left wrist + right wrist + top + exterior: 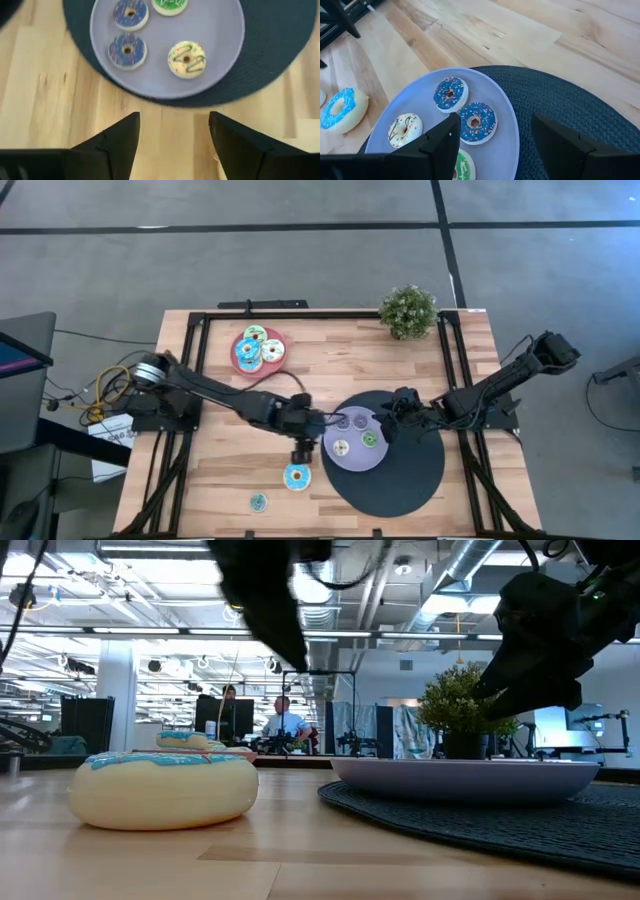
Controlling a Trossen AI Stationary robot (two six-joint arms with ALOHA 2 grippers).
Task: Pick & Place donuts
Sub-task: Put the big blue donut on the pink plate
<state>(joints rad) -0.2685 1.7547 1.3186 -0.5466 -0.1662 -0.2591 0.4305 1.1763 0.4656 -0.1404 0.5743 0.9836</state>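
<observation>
- Just beside the left pincer (302,452), on its side away from the lavender plate (352,463), a blue-iced donut (296,477) lies on the tabletop (210,470); the pincer is spread, holding nothing.
- Under the right pincer (388,423), also spread and empty, the lavender plate holds four donuts.
- Farther off, a pink plate (281,338) holds four donuts.

I see my left gripper (303,452) open over bare wood, nothing between its fingers. Just ahead of it sits the lavender plate (332,460) on the dark mat (410,480), four donuts on it. A teal-iced donut (296,477) lies close beside that claw. My right gripper (392,420) hangs open over the plate's far edge, facing mine, so that approach is crowded. Potted plant (408,310) and pink plate (240,345) stand well clear.
</observation>
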